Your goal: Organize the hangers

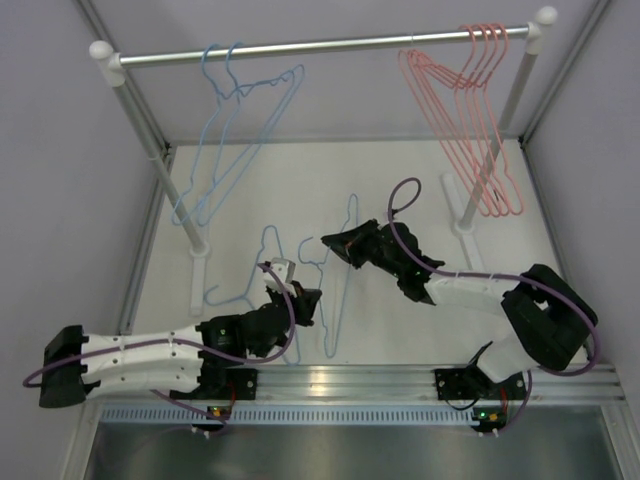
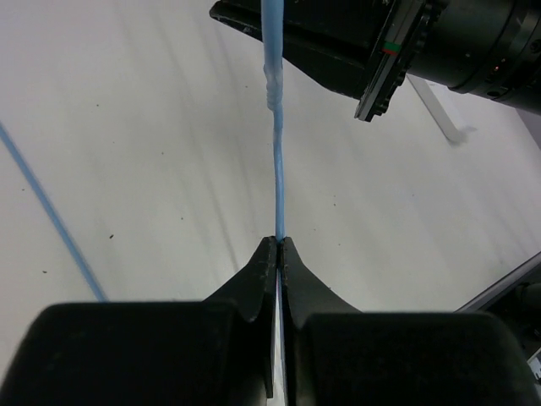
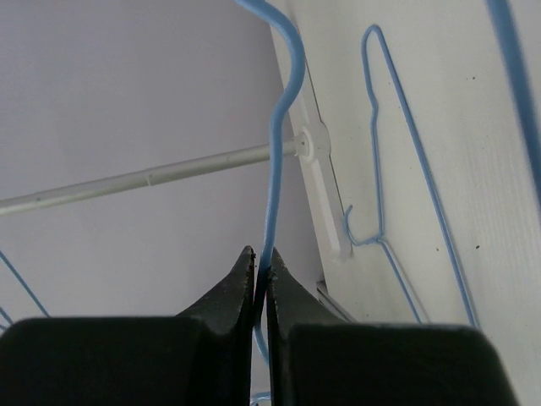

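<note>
Starting at the left, two blue hangers (image 1: 237, 92) dangle by their hooks from the silver rail (image 1: 330, 43), far beyond the left claw and a touch to its left. Now the left claw (image 1: 315, 295) itself, low over the white tabletop (image 1: 400, 180): its fingers are pressed tight on the thin wire of a blue hanger (image 2: 278, 169). In the wrist view that wire comes right out of the fingertips and runs straight ahead. It passes a lumpy twist and goes on up to the black body of the right arm. Just to the left of this claw, seen from overhead, a second blue hanger (image 3: 423, 169) lies flat on the tabletop, with no fingers on it. Moving across, the right claw (image 1: 326, 241) sits just ahead and to the right of the left one. It too is clamped on blue wire, nipping it on the shoulder, beside the neck. The bent shoulder curls up and over, directly above the fingertips in its own wrist view. So the gripped hanger sits between the two claws, one pinch low on its wire and one near the hook. Far right, four pink hangers (image 1: 470, 150) hang bunched close together on the rail, well beyond the right claw and off to its right.
</note>
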`<move>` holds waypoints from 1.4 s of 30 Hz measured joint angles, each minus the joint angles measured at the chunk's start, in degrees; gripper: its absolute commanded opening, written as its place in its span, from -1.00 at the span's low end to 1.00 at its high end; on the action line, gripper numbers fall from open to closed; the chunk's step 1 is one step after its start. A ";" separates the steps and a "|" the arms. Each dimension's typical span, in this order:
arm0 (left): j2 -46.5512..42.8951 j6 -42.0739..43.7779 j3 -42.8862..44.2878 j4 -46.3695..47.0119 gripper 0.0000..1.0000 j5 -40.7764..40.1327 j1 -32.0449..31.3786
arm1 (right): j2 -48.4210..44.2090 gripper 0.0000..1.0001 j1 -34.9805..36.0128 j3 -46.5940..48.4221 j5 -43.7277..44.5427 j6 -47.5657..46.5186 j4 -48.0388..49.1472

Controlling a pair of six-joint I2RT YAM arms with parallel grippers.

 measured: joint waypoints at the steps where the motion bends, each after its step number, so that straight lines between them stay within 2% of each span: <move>1: -1.16 0.44 0.00 -0.96 -1.00 -0.02 0.00 | -0.26 -1.00 0.02 -0.02 -0.07 0.04 -0.07; 18: -2.43 3.87 0.20 -4.44 -1.00 1.36 -0.11 | -0.79 -1.00 0.26 -0.96 -0.50 0.61 -0.87; 22: -0.31 4.28 0.33 -4.15 -0.65 1.81 -0.15 | -0.76 -1.00 0.24 -2.14 -0.35 1.40 -0.48; 25: 0.76 4.79 0.11 -2.47 -0.29 1.77 -0.37 | -0.61 -1.00 0.09 -3.17 0.22 1.66 0.04; 30: 1.29 5.20 -1.84 1.86 -0.10 1.70 -0.35 | 0.11 -1.00 0.09 -5.64 -0.09 1.81 1.07; 42: 7.80 5.57 -5.07 12.55 0.01 2.16 -3.72 | 2.16 -1.00 0.09 -7.06 -1.07 5.75 5.73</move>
